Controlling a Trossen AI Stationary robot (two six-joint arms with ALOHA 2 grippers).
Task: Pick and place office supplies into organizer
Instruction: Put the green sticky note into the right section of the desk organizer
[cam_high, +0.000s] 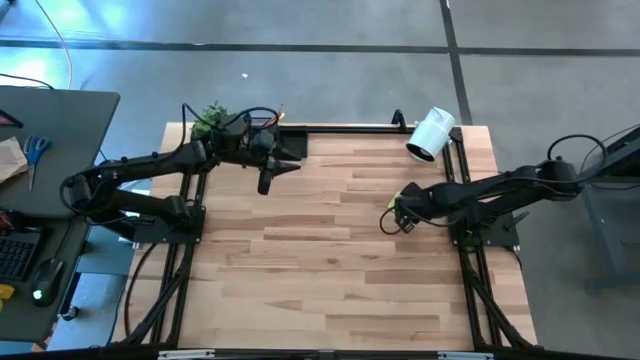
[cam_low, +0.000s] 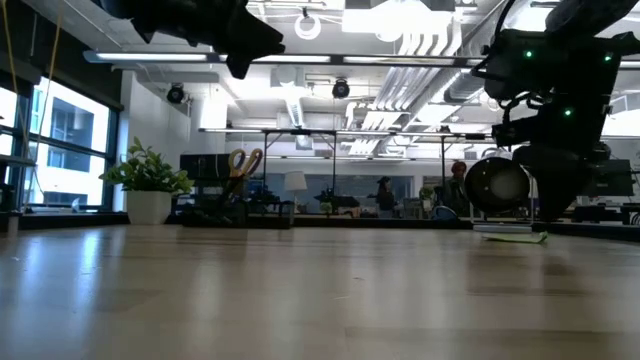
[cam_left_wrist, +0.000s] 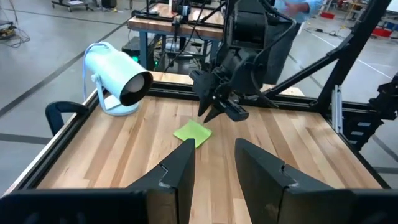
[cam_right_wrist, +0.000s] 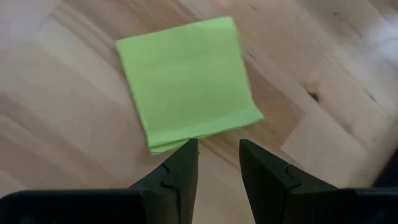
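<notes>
Sticky-note pad (cam_right_wrist: 186, 84), lime green, lay flat on the bare wooden table (cam_high: 330, 280) toward its right side, and the right gripper (cam_right_wrist: 217, 155) hung just above the pad's near edge with its two dark fingers (cam_right_wrist: 180, 165) slightly apart, holding nothing. From the left wrist view the same pad (cam_left_wrist: 193, 132) showed directly under the right gripper (cam_left_wrist: 214, 112), which pointed down at it. The left gripper (cam_left_wrist: 214, 162) was raised over the far left part of the table, near the organizer (cam_high: 290, 140), its fingers parted and empty. In the low view yellow-handled scissors (cam_low: 243, 165) stood upright in the dark organizer at the table's far edge, beside a small green plant (cam_low: 148, 180) in a white pot. A white cylinder (cam_high: 430, 135) on a stand sat at the far right corner of the table.
</notes>
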